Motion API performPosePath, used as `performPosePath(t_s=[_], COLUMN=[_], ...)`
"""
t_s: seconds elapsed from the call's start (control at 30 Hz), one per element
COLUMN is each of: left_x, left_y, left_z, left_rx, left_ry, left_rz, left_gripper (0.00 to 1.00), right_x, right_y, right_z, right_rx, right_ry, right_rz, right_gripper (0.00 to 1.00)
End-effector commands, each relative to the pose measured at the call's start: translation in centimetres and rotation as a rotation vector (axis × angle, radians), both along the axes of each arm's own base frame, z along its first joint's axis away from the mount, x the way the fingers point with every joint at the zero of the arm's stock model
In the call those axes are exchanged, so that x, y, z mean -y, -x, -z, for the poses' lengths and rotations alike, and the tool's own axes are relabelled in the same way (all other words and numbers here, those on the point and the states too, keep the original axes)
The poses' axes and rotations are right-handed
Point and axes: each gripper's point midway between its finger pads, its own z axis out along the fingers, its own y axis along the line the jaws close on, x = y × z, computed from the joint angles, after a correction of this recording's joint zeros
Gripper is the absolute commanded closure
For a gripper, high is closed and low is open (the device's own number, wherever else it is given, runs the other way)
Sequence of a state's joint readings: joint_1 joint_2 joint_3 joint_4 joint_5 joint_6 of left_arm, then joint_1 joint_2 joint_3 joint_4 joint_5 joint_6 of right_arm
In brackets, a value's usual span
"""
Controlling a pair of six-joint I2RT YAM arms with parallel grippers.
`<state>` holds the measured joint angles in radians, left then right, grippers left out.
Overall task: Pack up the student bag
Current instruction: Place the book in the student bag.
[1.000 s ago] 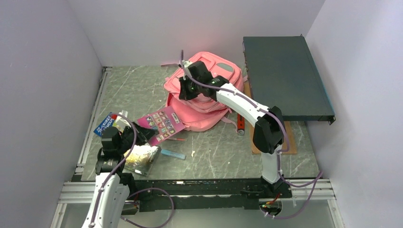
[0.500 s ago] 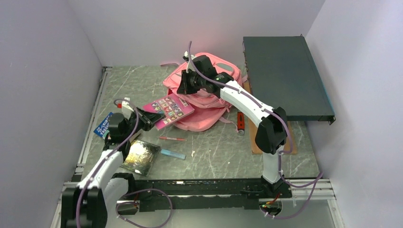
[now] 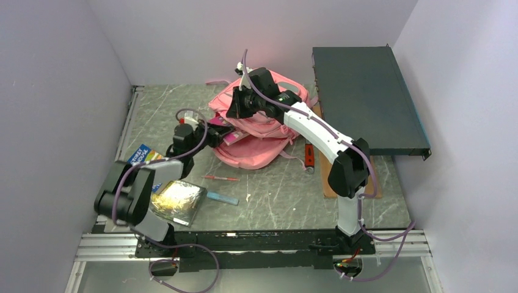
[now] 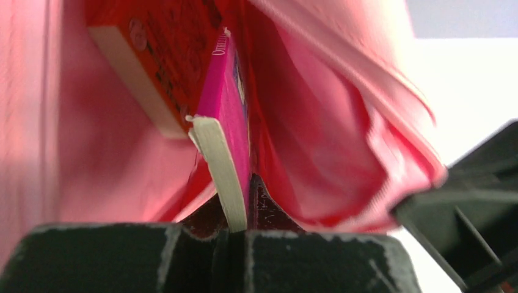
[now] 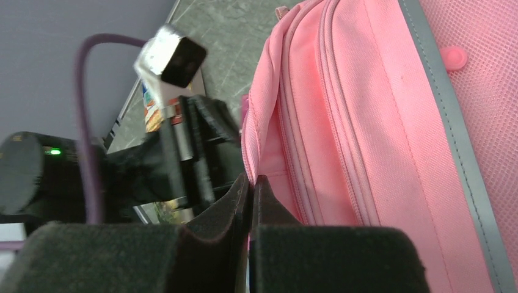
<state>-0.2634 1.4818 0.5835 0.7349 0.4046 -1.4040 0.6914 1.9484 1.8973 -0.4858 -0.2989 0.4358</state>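
Note:
The pink student bag [image 3: 259, 149] lies at the back middle of the table. My right gripper [image 3: 235, 111] is shut on the fabric edge of the bag's opening and holds it up; the right wrist view shows the same grip, right gripper [image 5: 251, 183], bag [image 5: 379, 122]. My left gripper [image 3: 215, 132] is shut on a pink book [image 3: 232, 138] whose far end is inside the opening. In the left wrist view the pink book [image 4: 231, 116] stands edge-on in my left gripper [image 4: 244, 198], next to an orange book [image 4: 153, 55] inside the bag [image 4: 317, 140].
A dark flat case [image 3: 366, 97] stands at the back right, over a wooden board [image 3: 372, 183]. A blue booklet [image 3: 142, 155], a shiny foil packet [image 3: 177, 200], a red pen [image 3: 223, 178], a blue stick [image 3: 223, 198] and a red tool [image 3: 309, 157] lie on the table.
My left arm has carried the pink book from the table's left front back and right into the bag's opening. My right gripper has lifted the bag's edge slightly.

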Motion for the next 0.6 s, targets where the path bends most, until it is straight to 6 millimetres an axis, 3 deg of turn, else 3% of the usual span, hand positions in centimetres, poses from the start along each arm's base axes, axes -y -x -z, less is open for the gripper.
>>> performPosePath(t_s=[0.0, 0.1, 0.27, 0.4, 0.5, 0.57], left_x=[1.8, 3.6, 8.5, 9.1, 8.1, 8.3], left_y=[-4.5, -6.4, -9.5, -10.2, -9.9, -10.1], left_z=[-2.5, 0.9, 4.1, 8.1, 9.8, 9.5], left_rx=[0.12, -0.005, -0.141, -0.287, -0.39, -0.407], left_ry=[0.103, 0.076, -0.051, -0.099, -0.243, -0.265], left_rz=[-0.145, -0.251, -0.29, -0.336, -0.378, -0.363], left_gripper=[1.0, 1.0, 1.0, 0.96, 0.88, 0.8], right_x=[-0.8, -0.7, -1.0, -0.6, -0.1, 0.3], right_y=[1.0, 1.4, 1.9, 1.8, 1.7, 1.4], right_z=[-9.3, -10.0, -10.3, -10.0, -9.6, -9.2], right_rx=[0.147, 0.152, 0.137, 0.139, 0.148, 0.147], right_ry=[-0.175, -0.2, -0.233, -0.214, -0.203, -0.195], right_rz=[-0.064, -0.075, -0.093, -0.082, -0.067, -0.057], right_gripper=[1.0, 1.0, 1.0, 1.0, 1.0, 1.0])
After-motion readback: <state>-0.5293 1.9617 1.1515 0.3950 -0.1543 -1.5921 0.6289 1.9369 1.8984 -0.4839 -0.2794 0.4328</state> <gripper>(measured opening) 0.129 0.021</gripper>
